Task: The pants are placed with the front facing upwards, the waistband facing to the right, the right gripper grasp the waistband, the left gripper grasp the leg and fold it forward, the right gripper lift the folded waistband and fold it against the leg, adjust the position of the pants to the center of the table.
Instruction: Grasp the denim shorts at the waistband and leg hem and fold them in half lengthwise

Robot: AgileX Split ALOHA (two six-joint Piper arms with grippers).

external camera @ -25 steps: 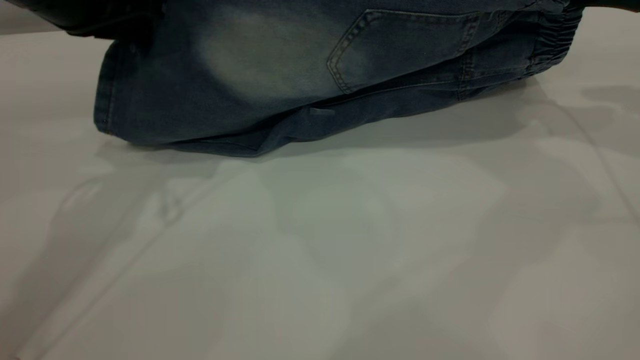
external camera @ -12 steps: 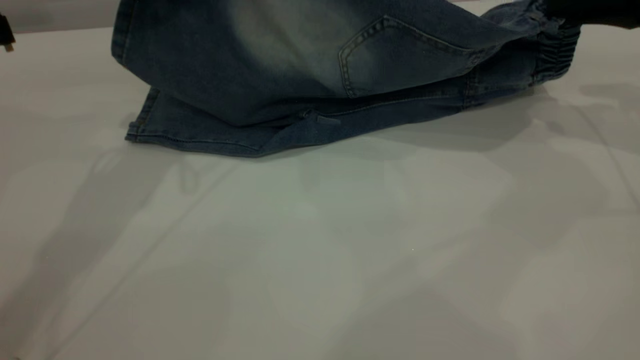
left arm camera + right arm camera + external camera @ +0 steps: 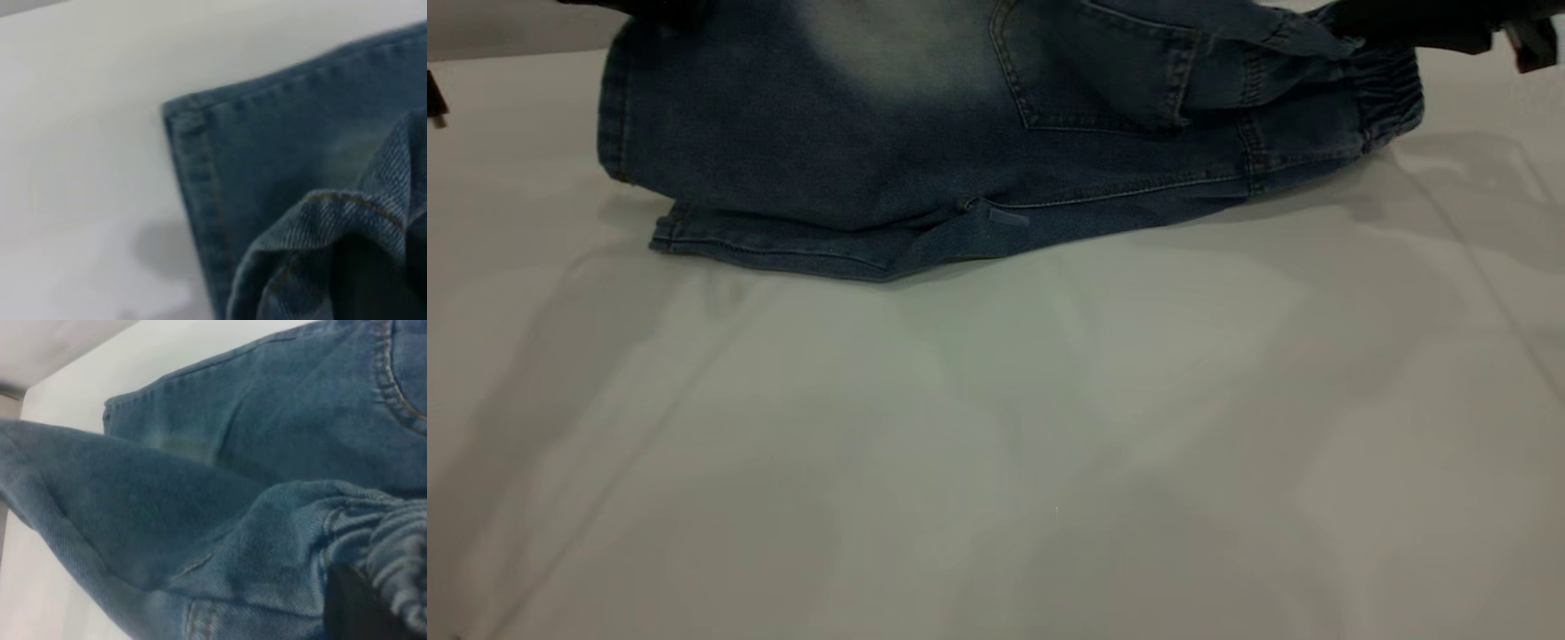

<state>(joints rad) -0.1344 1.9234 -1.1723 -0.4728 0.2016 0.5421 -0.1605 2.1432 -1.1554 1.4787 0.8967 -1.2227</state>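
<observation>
The blue denim pants [image 3: 889,133] lie across the far side of the white table [image 3: 996,444], back pocket [image 3: 1094,71] up. The gathered waistband [image 3: 1392,93] points right. The upper layer hangs raised over the lower leg, whose hem [image 3: 765,253] rests flat on the table. My right gripper [image 3: 1400,22] is a dark shape at the top right, shut on the waistband [image 3: 400,563]; one dark finger [image 3: 353,610] shows under the ruching. My left gripper [image 3: 654,7] is at the top left, shut on the leg; bunched hem cloth [image 3: 313,227] wraps its dark finger [image 3: 363,280].
Bare white tabletop stretches from the pants to the near edge, crossed by soft arm shadows [image 3: 605,373]. A small dark part [image 3: 434,98] pokes in at the far left edge. The table's corner [image 3: 27,390] appears in the right wrist view.
The raised upper layer has shifted left and come lower, covering more of the lower leg. The waistband end and the pocket have moved left with both grippers still holding.
</observation>
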